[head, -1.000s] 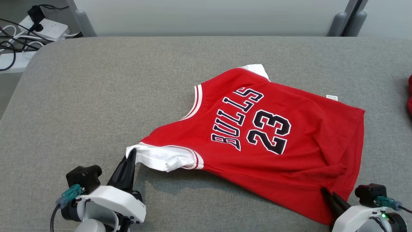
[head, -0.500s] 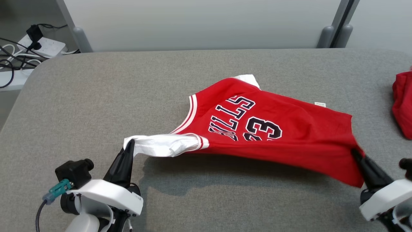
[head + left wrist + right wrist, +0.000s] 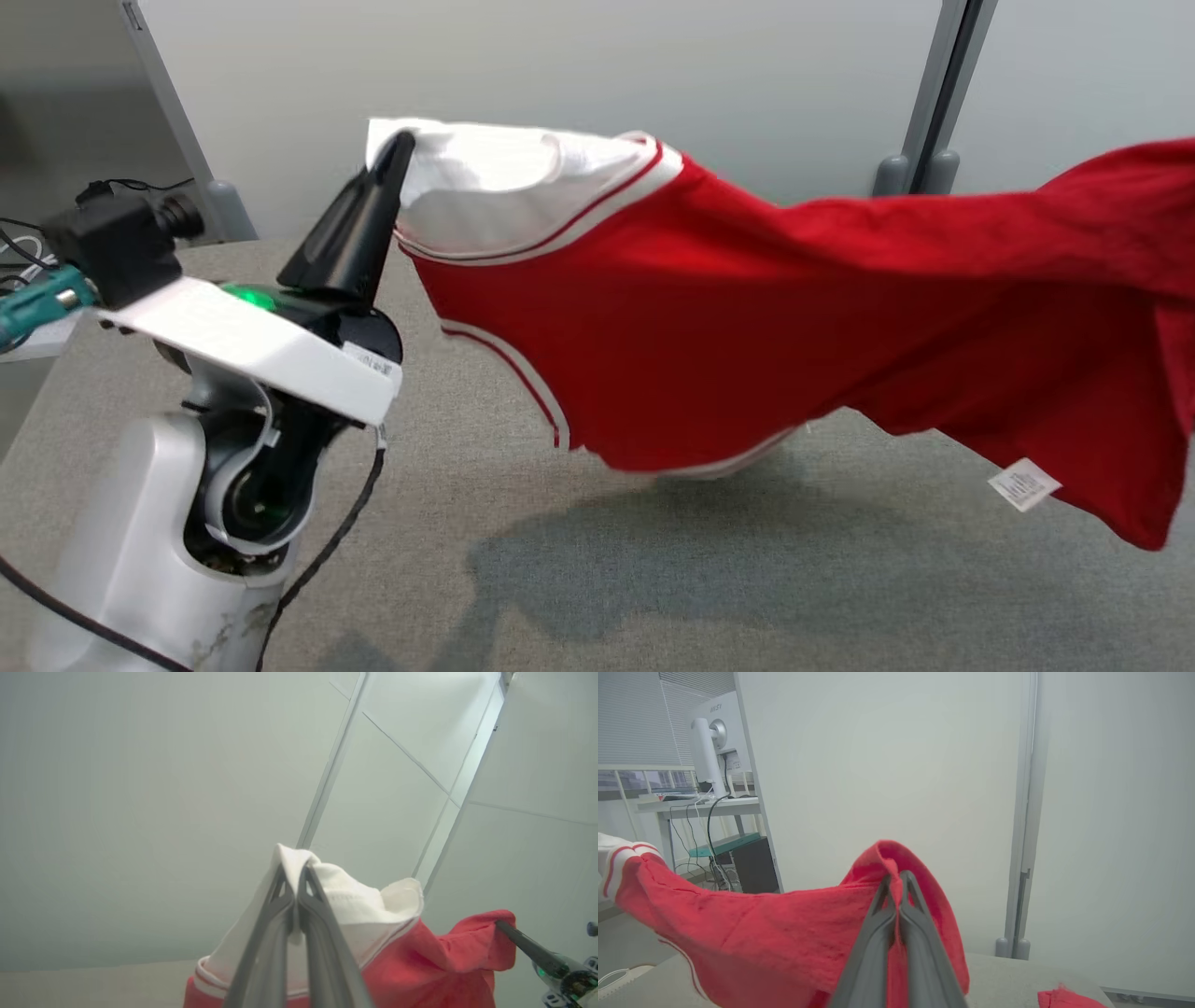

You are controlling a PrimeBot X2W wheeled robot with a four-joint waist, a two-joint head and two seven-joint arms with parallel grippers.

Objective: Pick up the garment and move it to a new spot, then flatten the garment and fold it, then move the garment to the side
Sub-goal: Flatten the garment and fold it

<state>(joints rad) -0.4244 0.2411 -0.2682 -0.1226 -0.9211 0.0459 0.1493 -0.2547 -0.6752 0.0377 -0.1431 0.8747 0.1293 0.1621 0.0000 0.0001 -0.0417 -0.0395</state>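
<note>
Hanging above the grey surface (image 3: pixel 709 579), the garment (image 3: pixel 747 317) is now stretching through the air between the two pincers. Half a second ago only its near edge was lifting, and most of it was lying flat with the lettering facing up. The head camera has been tilting upward in the meantime, so the wall panels (image 3: pixel 653 75) are taking up more of that view. The lettering is no longer showing, and the care label (image 3: pixel 1024 484) is dangling at about four o'clock. The lowest fold is sagging toward six o'clock and casting a shadow on the surface. The left arm is rising from seven o'clock with its pale forearm upright and its wrist plate tilting. The left pincer (image 3: pixel 397 154) is pointing toward one o'clock and clenching the edge of the white sleeve (image 3: pixel 504 187) at about eleven o'clock. In the right wrist view, the right pincer (image 3: pixel 896 877) is coming up from six o'clock with its fingers pressing together on a fold of the red hem. In the left wrist view, the same pincer is reaching in from four o'clock to hold the far end of the cloth. A second red cloth (image 3: pixel 1064 998) is lying on the surface at five o'clock in the right wrist view.
</note>
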